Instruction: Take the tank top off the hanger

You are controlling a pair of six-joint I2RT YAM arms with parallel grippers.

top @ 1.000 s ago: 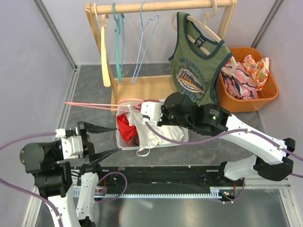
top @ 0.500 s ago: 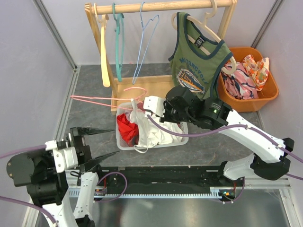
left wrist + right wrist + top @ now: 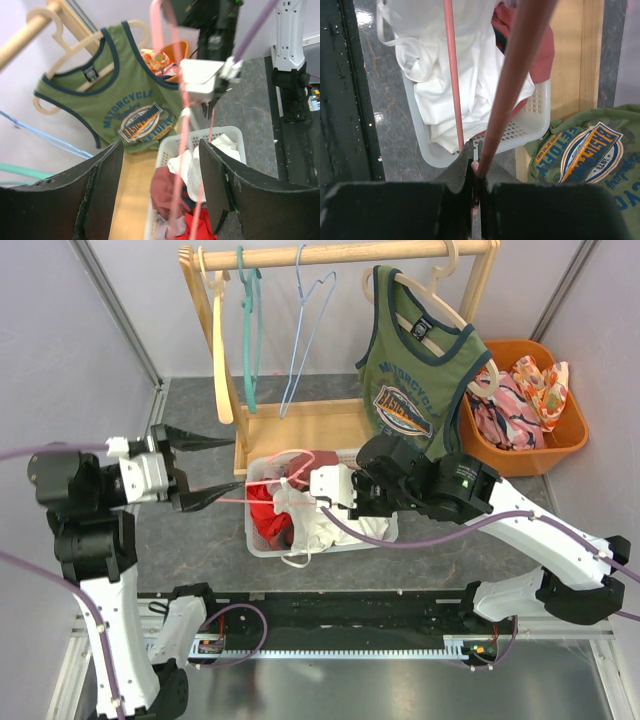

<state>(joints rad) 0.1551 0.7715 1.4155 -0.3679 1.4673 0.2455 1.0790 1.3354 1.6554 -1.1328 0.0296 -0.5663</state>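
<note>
Currently | right gripper (image 3: 476, 150) is clamping pink hanger (image 3: 452, 75) above white basket (image 3: 255, 540) | left gripper (image 3: 238, 464) is hovering left, fingers apart | white tank top (image 3: 300, 525) is lying in basket | I'm fearing a looped strap snagging and dragging it out.

Left pincer (image 3: 236, 464) spread wide, right pincer (image 3: 476, 159) clamped shut, arm outstretched

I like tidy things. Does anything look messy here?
Yes. A white garment spills over the basket rim, its strap hanging outside. The green tank top hangs tilted on its hanger.
</note>
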